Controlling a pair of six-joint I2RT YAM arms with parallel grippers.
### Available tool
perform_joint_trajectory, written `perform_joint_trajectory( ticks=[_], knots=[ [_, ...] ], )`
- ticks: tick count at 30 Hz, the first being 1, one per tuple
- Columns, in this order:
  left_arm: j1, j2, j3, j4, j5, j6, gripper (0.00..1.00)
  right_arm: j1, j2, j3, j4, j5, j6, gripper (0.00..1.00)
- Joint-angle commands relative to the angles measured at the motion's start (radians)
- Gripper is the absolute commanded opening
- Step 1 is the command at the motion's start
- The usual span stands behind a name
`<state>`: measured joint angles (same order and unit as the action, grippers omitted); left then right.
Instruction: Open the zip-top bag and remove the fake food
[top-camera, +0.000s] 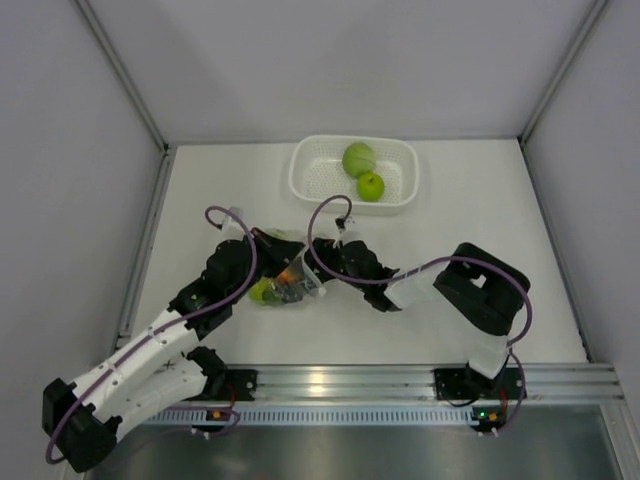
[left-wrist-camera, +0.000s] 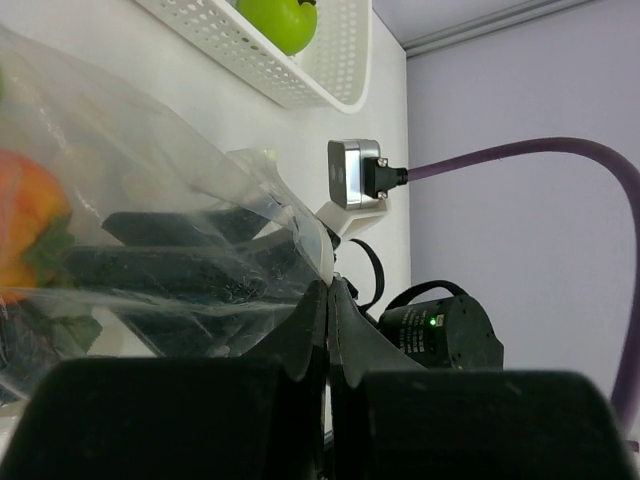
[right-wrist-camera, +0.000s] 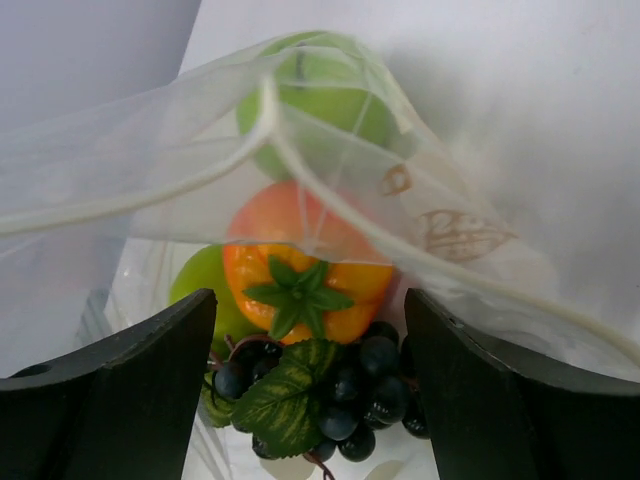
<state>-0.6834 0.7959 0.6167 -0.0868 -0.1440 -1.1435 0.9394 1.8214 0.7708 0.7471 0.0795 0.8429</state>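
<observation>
A white table (top-camera: 480, 200) seen from above. A clear bag (top-camera: 287, 283) lies just off the table's middle, toward 8 o'clock, with two robot arms meeting over it.

The left gripper (left-wrist-camera: 328, 292) is clenched, pinching a fold of the bag's plastic between its closed fingers, at the bag's 10 o'clock side. The right gripper (right-wrist-camera: 310, 300) stands at the bag's 2 o'clock side, released, its jaws spread wide in front of the bag's open mouth and holding nothing.

Inside the bag sit a green apple (right-wrist-camera: 320, 100), a red-yellow persimmon (right-wrist-camera: 300, 265), another green fruit (right-wrist-camera: 198, 290) and a dark grape bunch (right-wrist-camera: 352, 392) with a leaf.

A white perforated basket (top-camera: 310, 178) at 12 o'clock holds a pale green ball (top-camera: 359, 158) and a second green apple (top-camera: 371, 186), touching.
</observation>
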Motion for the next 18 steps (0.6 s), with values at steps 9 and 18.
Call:
perform_joint_trajectory(
  ticks=[9, 18],
  knots=[
    [-0.002, 0.023, 0.02, 0.076, 0.05, -0.013, 0.0, -0.002, 0.044, 0.131, 0.034, -0.05, -0.064, 0.86],
    [-0.002, 0.025, -0.017, 0.076, 0.05, -0.012, 0.0, 0.001, 0.188, 0.292, -0.132, -0.018, -0.083, 0.97]
  ],
)
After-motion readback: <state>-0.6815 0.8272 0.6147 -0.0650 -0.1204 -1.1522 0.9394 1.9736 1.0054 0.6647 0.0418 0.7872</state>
